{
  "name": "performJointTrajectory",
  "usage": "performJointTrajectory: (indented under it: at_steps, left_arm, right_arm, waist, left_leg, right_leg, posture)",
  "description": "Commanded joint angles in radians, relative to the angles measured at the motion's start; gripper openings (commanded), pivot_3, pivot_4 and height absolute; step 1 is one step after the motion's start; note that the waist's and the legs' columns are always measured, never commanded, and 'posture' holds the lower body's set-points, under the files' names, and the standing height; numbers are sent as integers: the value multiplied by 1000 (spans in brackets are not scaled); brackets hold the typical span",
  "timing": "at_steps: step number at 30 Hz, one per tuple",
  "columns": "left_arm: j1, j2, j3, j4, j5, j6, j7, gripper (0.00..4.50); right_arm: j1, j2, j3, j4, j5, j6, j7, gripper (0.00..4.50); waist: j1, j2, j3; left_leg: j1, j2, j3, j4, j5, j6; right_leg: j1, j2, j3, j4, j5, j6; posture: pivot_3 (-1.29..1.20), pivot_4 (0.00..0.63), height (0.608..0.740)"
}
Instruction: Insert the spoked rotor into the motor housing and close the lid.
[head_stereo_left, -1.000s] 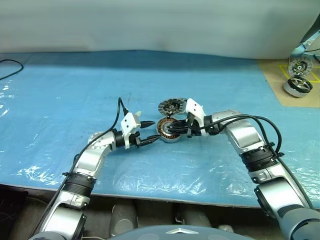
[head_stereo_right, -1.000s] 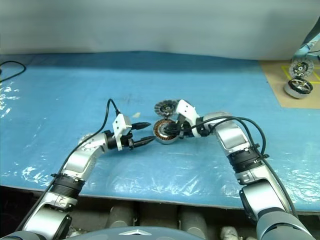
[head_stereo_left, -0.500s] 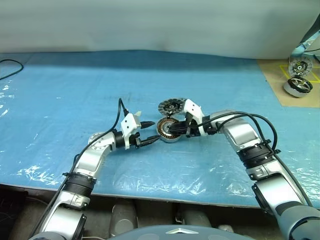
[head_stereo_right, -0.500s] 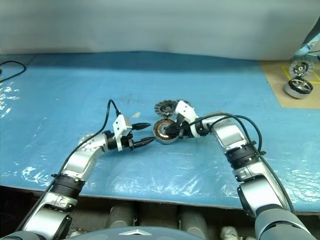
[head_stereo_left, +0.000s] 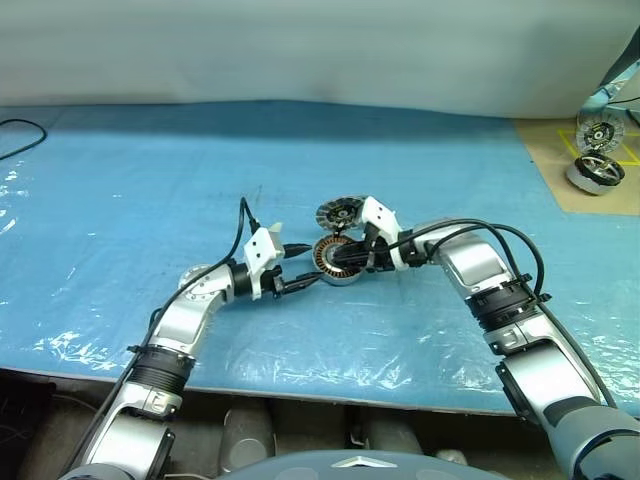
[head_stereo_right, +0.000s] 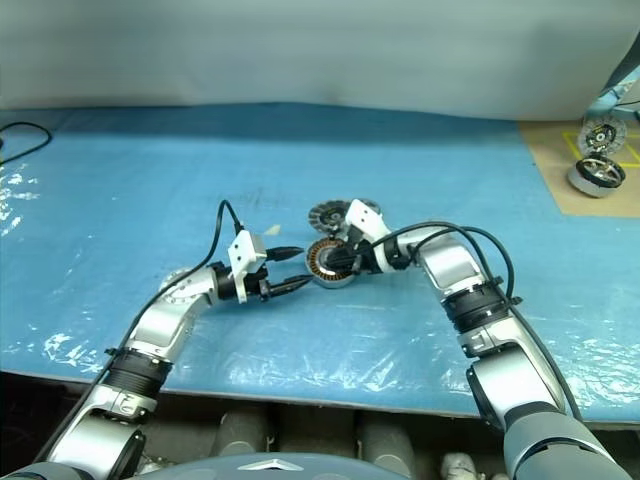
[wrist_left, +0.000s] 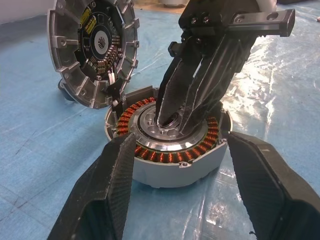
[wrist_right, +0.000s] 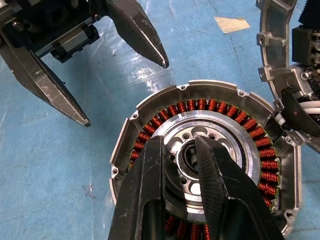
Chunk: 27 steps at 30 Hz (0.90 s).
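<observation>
The motor housing (wrist_right: 205, 165) is sitting flat on the blue plastic sheet (head_stereo_left: 120, 200) covering the counter (head_stereo_left: 300, 395), its open top showing a ring of copper windings around a silver central hub. The right gripper (wrist_right: 186, 150) is reaching down into it from above, its two black fingers drawn close together with the tips resting at the hub's centre hole; whether they are pinching anything there cannot be told. Just behind the housing, a ribbed round lid (wrist_left: 92, 47) is standing tilted up on its edge, touching the housing's rim, its inner face showing a small circuit board. The left gripper (head_stereo_left: 305, 263) is hovering level just beside the housing, its fingers spread wide and holding nothing, one on each side of the housing's near wall in the left wrist view. Well apart at the counter's far right corner, a similar motor with a spoked rotor in it and its round lid standing open is lying on a brown board (head_stereo_left: 560, 170).
</observation>
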Motion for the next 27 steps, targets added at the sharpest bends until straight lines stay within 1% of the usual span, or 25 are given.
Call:
performJointTrajectory:
  at_steps: [1,10,18,27]
  left_arm:
    - [3,-2,1,-32,-7,-13,6,3023]
    - [5,-4,2,-22,-9,-16,5,3023]
    - [1,-11,3,0,-5,-30,5,3023]
    - [-2,-17,1,22,-1,-49,6,3023]
  right_arm:
    - [17,-13,32,7,-25,-18,18,972]
    - [-24,-51,58,45,-72,-97,58,972]
    - [-72,-46,26,2,-33,-60,103,972]
    - [-46,-54,80,-9,-92,-112,125,972]
  waist:
    - [0,0,0]
    - [2,0,0]
    - [1,0,0]
    - [1,0,0]
  left_leg:
    - [0,0,0,0,0,0]
    - [0,0,0,0,0,0]
    - [0,0,0,0,0,0]
    - [0,0,0,0,0,1]
  right_leg:
    - [0,0,0,0,0,0]
    - [0,0,0,0,0,0]
    - [0,0,0,0,0,0]
    - [0,0,0,0,0,0]
  posture:
    - [0,150,740]
    - [0,150,740]
    - [0,150,740]
    - [0,150,740]
